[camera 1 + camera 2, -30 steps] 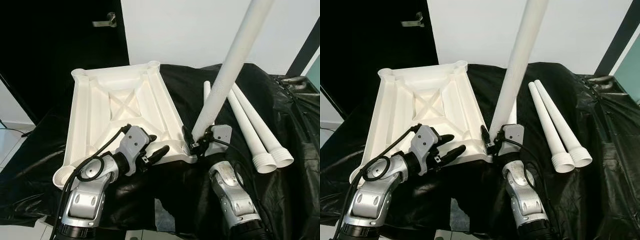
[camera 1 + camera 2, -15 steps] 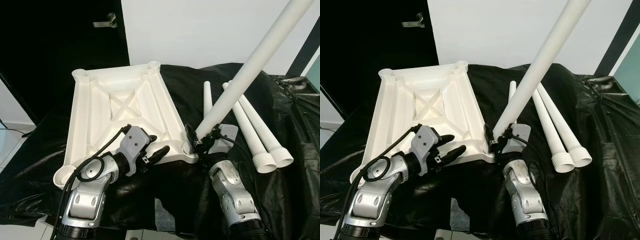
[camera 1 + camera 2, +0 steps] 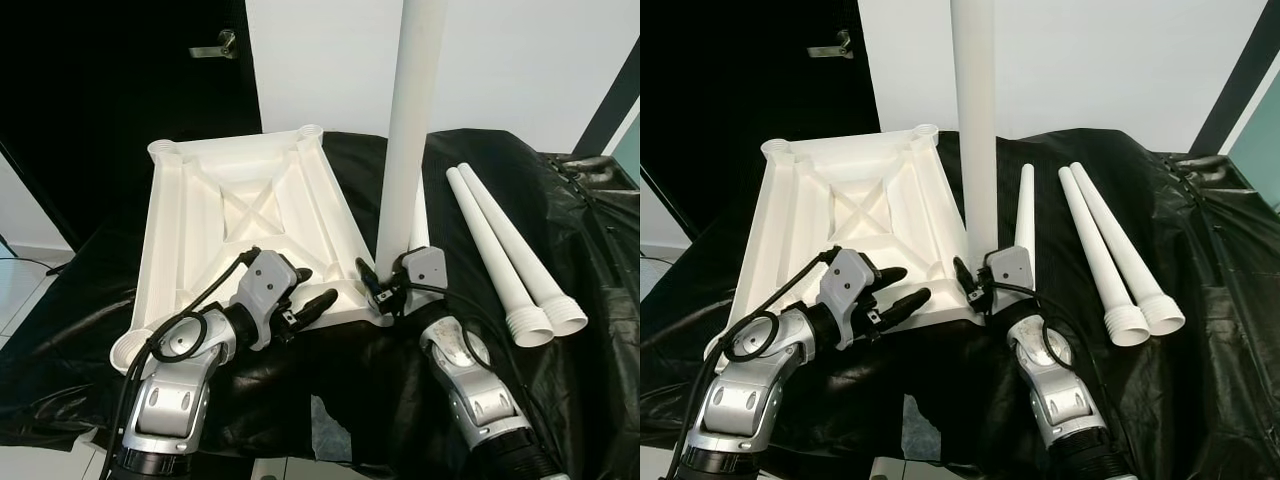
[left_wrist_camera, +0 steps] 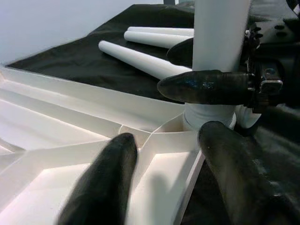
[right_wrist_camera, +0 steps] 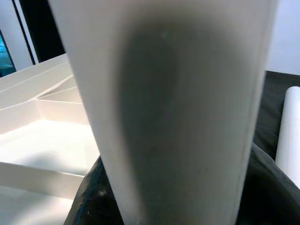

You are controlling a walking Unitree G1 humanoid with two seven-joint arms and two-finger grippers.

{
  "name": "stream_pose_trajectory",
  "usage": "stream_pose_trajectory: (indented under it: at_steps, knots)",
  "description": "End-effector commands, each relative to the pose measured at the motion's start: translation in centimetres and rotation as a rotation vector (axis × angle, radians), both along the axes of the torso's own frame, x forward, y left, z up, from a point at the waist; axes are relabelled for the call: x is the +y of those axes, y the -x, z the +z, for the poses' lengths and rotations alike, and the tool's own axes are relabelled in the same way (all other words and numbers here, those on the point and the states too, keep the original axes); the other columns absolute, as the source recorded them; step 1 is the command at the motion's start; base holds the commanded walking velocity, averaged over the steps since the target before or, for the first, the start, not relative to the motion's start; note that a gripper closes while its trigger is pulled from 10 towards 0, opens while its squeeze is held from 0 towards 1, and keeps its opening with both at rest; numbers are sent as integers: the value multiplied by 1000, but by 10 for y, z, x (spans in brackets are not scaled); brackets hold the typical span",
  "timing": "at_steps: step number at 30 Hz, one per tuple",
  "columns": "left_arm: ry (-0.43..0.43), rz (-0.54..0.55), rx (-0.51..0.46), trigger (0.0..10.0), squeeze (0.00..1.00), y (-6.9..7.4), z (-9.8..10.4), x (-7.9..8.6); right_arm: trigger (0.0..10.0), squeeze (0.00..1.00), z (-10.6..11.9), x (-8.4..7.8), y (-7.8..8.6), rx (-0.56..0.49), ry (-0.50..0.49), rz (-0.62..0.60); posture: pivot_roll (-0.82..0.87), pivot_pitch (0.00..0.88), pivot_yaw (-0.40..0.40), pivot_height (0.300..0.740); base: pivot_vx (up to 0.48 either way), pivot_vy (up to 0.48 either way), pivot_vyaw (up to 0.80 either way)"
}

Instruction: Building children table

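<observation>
One leg [image 3: 408, 130] now stands upright in tabletop [image 3: 240, 215] corner socket; was tilted rt before. Rt gripper [image 3: 385, 291] clenched on leg base. Lt gripper [image 3: 312, 303] spread, over near rim.

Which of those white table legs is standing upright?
The leg clamped in the right gripper, standing at the tabletop's near corner; the other three lie flat on the black cloth.

**Table parts status**

White tabletop [image 3: 245, 225] lies upside down, ribbed underside up, round sockets at corners. One white leg [image 3: 408, 140] stands upright in the tabletop's near-right corner socket. Three more legs lie flat right of the tabletop: one [image 3: 1024, 215] just beside it, two [image 3: 510, 255] side by side farther right, threaded ends nearest.
</observation>
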State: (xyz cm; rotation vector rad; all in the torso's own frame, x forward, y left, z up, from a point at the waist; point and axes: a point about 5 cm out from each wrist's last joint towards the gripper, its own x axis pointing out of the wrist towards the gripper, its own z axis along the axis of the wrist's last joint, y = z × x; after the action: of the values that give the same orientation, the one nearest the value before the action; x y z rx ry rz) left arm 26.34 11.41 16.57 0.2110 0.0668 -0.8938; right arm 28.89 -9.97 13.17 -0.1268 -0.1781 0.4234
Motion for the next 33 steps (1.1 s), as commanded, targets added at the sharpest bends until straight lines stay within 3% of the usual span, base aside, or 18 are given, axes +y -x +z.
stream_pose_trajectory:
  at_steps: [1,5,10,13,14,15,16,22,33]
  knots:
    - [46,58,10,10000,1000,-2,5,2,10000,0,1,2,2,9,-32,27,119,0,-2,740,0,0,0]
    - [90,32,26,10000,1000,-1,8,1,10000,0,11,4,3,-25,-47,56,118,0,-2,740,0,0,0]
    - [96,24,-4,10000,1000,-3,14,3,10000,0,23,12,4,-82,26,130,114,0,-5,740,0,0,0]
    - [151,-29,-27,10000,1000,-3,26,2,10000,0,25,16,5,-89,63,196,115,0,-11,740,0,0,0]
    - [174,-65,-46,10000,855,-2,32,1,10000,0,26,17,6,-80,69,230,116,0,-15,740,0,0,0]
    - [174,-65,-46,10000,855,-2,32,1,10000,0,26,17,6,-80,69,230,116,0,-15,740,0,0,0]
    - [200,-104,-67,10000,0,-1,40,-1,10000,0,28,17,6,-74,80,268,118,0,-18,740,0,0,0]
    - [249,-228,-91,10000,0,-3,58,2,10000,0,38,6,1,-54,77,361,113,0,-23,740,0,0,0]
    - [221,-373,-70,10000,0,5,64,10,10000,0,43,-8,-2,-2,92,441,108,0,-32,740,0,0,0]
